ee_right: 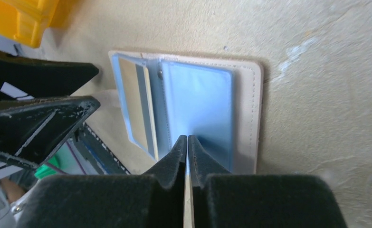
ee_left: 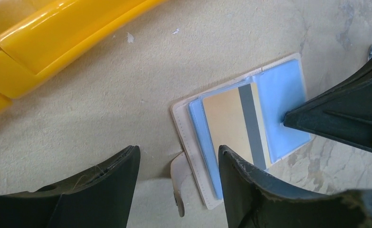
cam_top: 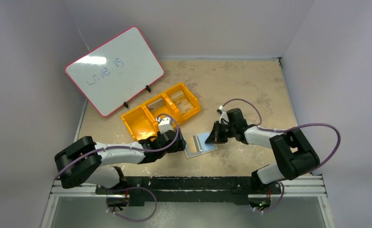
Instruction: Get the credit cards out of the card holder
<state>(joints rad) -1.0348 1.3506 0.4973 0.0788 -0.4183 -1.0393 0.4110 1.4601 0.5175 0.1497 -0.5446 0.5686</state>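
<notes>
The card holder (cam_top: 200, 144) lies open and flat on the table between the two arms, with two light-blue panels edged in tan. A tan credit card (ee_left: 229, 121) with a grey stripe sits in its left panel, partly slid out; it also shows in the right wrist view (ee_right: 131, 102). My left gripper (ee_left: 176, 164) is open at the holder's left edge, its right finger over the card's near end and the clip strap (ee_left: 181, 180) between the fingers. My right gripper (ee_right: 187, 140) is shut, its tips resting on the right blue panel (ee_right: 198, 95).
A yellow three-compartment bin (cam_top: 161, 110) stands just behind the left gripper. A pink-rimmed whiteboard (cam_top: 115, 70) leans at the back left. The table's near edge and the arm bases lie close below the holder.
</notes>
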